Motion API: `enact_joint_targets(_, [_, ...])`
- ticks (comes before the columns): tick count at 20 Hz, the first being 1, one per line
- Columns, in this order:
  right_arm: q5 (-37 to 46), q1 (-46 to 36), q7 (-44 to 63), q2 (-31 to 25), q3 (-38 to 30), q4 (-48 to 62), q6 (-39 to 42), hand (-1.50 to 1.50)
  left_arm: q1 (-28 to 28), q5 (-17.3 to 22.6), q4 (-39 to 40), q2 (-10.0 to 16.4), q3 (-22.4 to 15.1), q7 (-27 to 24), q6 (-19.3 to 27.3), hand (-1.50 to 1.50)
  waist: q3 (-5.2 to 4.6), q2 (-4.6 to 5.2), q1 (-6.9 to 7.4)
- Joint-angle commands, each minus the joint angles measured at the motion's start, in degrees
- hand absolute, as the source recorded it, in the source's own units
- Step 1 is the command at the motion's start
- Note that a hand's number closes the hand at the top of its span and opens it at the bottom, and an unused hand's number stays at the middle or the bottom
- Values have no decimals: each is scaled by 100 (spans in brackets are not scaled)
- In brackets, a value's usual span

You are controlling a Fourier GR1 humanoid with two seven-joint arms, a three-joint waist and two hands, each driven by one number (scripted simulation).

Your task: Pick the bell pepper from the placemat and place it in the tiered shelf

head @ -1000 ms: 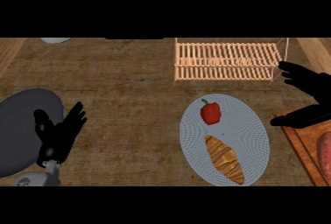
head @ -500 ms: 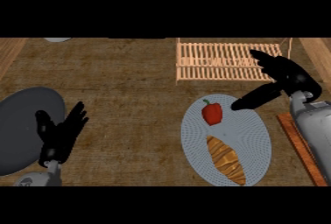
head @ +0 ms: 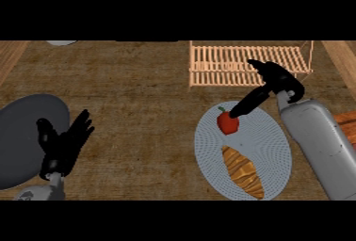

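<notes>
- The bell pepper [head: 228, 122] is red with a green stem and sits on the far left part of the placemat [head: 272, 141], not yet lifted.
- The placemat is a pale, finely woven oval lying on the right half of the brown counter [head: 139, 94].
- A golden-brown loaf of bread [head: 243, 172] lies on the near part of the placemat, just nearer than the pepper and slightly to its right. The two do not touch.
- The tiered shelf [head: 230, 63] is a light wooden slatted rack at the far right of the counter, apart from the placemat's far edge.
- The right hand [head: 278, 80] hangs over the near right part of the shelf, its grey forearm running along the right side of the placemat.
- This hand is spread, not clenched. One long black digit reaches down and left, with its tip at the pepper's upper right side, and nothing is wrapped round the pepper.
- The left hand [head: 64, 146] rests at the near left with its fingers straight and pointing up, holding nothing.
- A dark grey plate [head: 21, 127] lies at the left edge, partly behind the left hand.
</notes>
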Motion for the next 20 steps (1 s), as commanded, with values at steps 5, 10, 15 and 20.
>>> enact_joint_targets(5, [532, 240, 683, 434, 359, -82, -37, -150, 244, -3, 116, -9, 128, -50, -252, 0, -28, 3, -57])
enact_joint_targets(10, [708, 320, 776, 295, 355, -166, 204, -150, -119, -148, 482, -113, 199, 27, -118, 0, -29, 2, -112])
enact_joint_targets(15, [1094, 390, 715, 672, 382, 5, -41, -150, -77, -149, 12, -87, 224, 380, -111, 0, -26, 2, -68])
enact_joint_targets(20, [1403, 431, 511, 759, 341, 273, -55, -150, 220, -347, -122, -313, 143, 29, -26, 0, -26, 6, -36])
